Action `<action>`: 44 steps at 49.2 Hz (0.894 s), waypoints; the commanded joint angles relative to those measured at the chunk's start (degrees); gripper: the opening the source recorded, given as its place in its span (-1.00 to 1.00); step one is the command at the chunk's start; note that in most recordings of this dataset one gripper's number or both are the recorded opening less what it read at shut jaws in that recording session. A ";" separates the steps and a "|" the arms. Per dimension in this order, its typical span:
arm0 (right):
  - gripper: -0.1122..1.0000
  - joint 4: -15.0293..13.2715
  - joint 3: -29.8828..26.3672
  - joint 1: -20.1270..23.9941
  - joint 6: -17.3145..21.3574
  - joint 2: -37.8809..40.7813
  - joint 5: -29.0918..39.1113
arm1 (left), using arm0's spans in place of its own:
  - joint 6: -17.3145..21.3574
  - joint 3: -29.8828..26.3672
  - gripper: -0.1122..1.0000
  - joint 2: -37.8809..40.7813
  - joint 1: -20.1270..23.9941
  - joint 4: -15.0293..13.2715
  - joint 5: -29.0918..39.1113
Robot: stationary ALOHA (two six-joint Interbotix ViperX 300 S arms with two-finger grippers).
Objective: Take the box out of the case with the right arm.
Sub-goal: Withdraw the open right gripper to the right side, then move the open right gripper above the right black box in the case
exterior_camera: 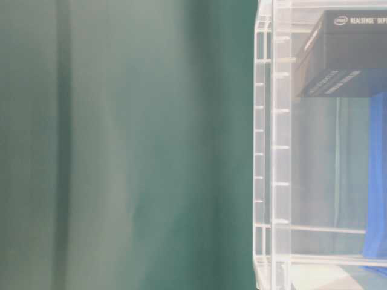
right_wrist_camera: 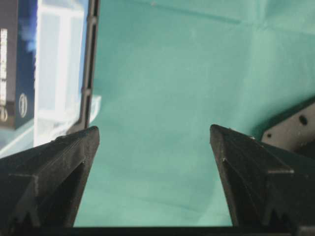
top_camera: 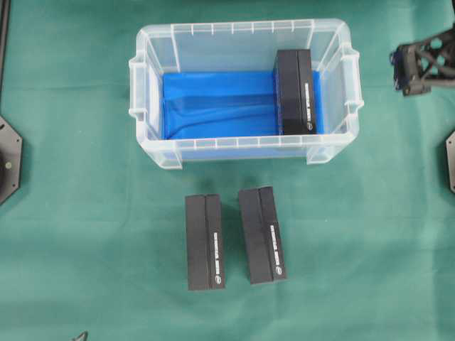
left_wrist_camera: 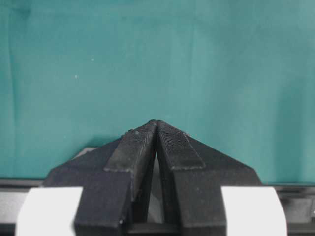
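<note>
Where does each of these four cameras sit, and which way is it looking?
Overhead: high above, facing down at the clear plastic case, three black boxes, and the right gripper at the edge.
Table-level: low beside the case, facing sideways; no robot parts visible.
Left wrist: on the left arm, facing green cloth past the shut left gripper.
Right wrist: on the right arm, past the open right gripper.
Shared: the black box in the case.
</note>
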 commanded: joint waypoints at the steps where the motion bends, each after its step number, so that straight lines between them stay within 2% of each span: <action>1: 0.81 0.18 -0.62 -1.76 -1.41 -0.26 -0.53 | 0.09 -0.53 -0.80 0.00 -0.18 0.18 -0.35; 10: 0.81 0.70 -0.70 -3.52 -3.87 0.35 -0.62 | 0.26 -0.53 -0.80 0.00 -0.18 0.18 -0.35; 31: 0.81 1.05 -0.97 -3.52 -3.87 1.05 -1.05 | 0.26 -0.18 -0.80 0.00 -0.18 0.18 -0.35; 44: 0.81 2.99 -2.37 -3.52 -3.87 2.37 -3.69 | 0.18 -0.18 -0.80 0.26 -0.18 0.18 -0.35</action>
